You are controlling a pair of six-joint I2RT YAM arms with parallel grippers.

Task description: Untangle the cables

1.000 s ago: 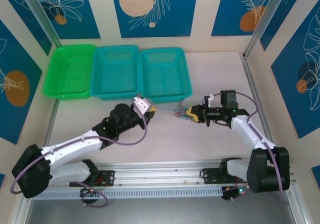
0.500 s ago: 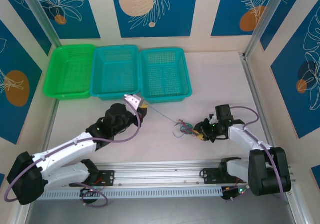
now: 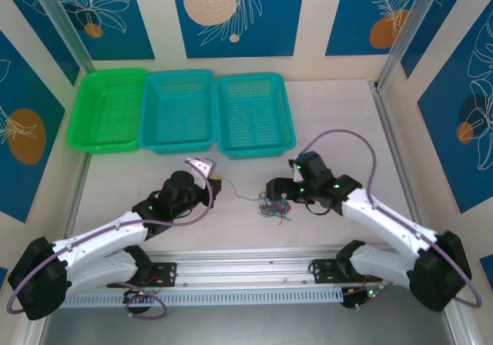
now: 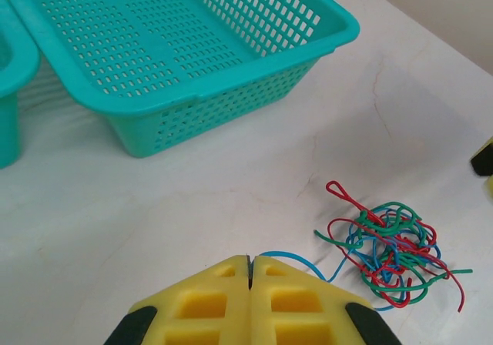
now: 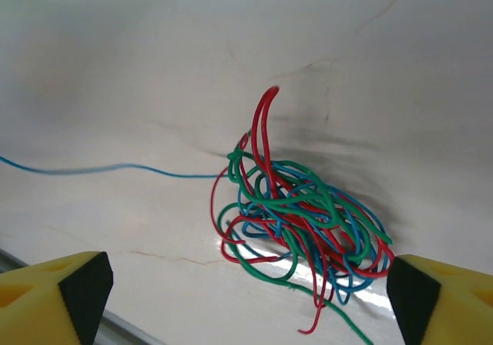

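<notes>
Front centre of the pale table (image 3: 339, 122): tangle of cables (image 3: 271, 206), with red, green and blue strands knotted in a loose clump between the two arms. A red loop (image 5: 264, 122) stands up at the clump's 12 o'clock. On the left gripper (image 4: 249, 272) the yellow pads are pressed together, pinching the end of a blue cable (image 4: 289, 256). From there it runs toward 3 o'clock into the clump. In the right wrist view the same strand leaves the clump toward 9 o'clock as a thin line. On the right gripper (image 5: 248, 287) the fingers are spread wide. The clump lies just ahead of the tips, untouched. From overhead this gripper sits near the clump's 1 o'clock. Along the table's 12 o'clock edge, a row touching side by side: green basket (image 3: 108, 110), middle teal basket (image 3: 179, 110), right teal basket (image 3: 254, 114).
</notes>
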